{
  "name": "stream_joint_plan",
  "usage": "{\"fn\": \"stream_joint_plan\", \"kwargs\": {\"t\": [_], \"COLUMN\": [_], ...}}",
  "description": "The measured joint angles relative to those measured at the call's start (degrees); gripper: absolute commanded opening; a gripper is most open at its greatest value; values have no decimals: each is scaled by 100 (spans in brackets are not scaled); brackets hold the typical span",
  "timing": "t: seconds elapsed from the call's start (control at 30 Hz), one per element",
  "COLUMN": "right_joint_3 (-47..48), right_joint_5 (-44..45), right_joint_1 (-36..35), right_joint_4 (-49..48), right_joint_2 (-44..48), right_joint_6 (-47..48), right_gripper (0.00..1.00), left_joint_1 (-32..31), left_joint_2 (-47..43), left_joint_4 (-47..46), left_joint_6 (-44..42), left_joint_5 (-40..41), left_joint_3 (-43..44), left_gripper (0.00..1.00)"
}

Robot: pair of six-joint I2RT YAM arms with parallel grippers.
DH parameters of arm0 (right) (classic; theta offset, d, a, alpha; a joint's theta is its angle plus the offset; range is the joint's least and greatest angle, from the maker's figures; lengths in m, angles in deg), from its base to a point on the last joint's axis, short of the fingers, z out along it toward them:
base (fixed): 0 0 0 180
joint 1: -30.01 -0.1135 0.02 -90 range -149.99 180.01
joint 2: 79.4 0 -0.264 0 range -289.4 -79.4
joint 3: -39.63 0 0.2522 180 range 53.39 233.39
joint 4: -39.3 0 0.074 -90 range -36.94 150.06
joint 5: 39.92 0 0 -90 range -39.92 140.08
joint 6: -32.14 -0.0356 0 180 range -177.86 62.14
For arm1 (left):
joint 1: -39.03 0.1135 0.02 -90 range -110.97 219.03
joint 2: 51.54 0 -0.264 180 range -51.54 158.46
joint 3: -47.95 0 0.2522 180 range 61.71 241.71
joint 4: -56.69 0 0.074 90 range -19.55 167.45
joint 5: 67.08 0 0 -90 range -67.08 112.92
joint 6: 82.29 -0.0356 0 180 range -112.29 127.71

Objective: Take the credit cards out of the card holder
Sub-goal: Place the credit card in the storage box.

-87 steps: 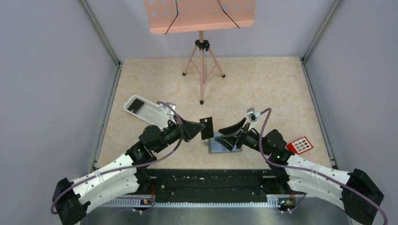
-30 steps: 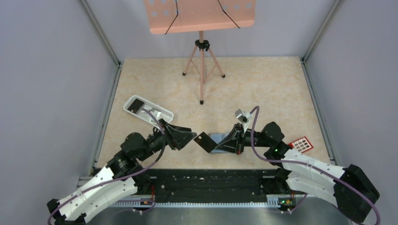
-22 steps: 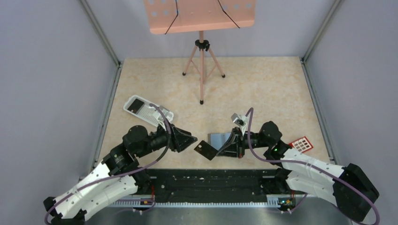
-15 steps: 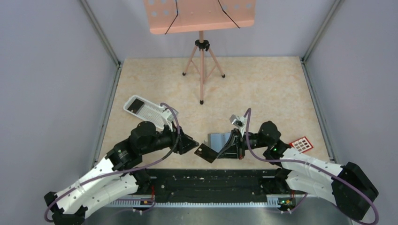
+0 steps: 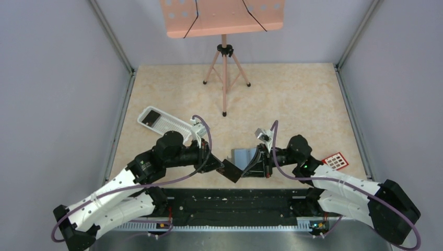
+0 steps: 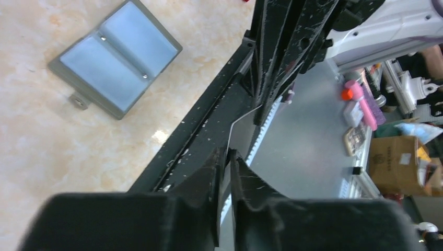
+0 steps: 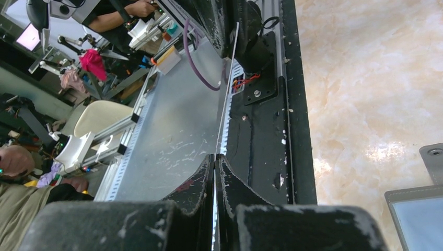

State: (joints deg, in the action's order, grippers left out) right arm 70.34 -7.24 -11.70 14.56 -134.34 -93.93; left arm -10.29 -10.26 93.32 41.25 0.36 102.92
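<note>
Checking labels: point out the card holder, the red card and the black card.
card holder (image 6: 123, 56), left wrist view, centre fold.
red card (image 5: 334, 161), top view, middle of its gridded face.
black card (image 5: 230, 171), top view, middle of its face.

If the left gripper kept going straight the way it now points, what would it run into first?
The left gripper would meet the dark card first, its edge already between the fingers; right behind it, the right gripper holding that card. Spacing is hard to judge.
</note>
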Motion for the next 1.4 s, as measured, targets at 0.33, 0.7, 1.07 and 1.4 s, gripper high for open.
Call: {"fn": "stream_joint_plan", "kwargs": {"t": [0.33, 0.7, 1.07, 1.4], "right_joint_3": [4, 9, -4, -125], "right_joint_5": [229, 1622, 2234, 2498], "right_joint_1": [28, 26, 26, 26], "right_joint_4": [232, 1355, 1947, 1838], "right_joint_2": [-2, 1488, 1814, 2155], "right_joint_6": [90, 625, 686, 658], "right_gripper": [49, 89, 99, 99], "left_joint_1": [-11, 208, 3676, 5582], "left_joint_2": [-2, -170, 345, 802], "left_joint_4": [-107, 289, 328, -240], "left_joint_6": [52, 103, 216, 767], "left_joint_5": [57, 2452, 2677, 2837], "left_joint_3": [0, 245, 398, 398], "left_gripper": [0, 0, 0, 0]}}
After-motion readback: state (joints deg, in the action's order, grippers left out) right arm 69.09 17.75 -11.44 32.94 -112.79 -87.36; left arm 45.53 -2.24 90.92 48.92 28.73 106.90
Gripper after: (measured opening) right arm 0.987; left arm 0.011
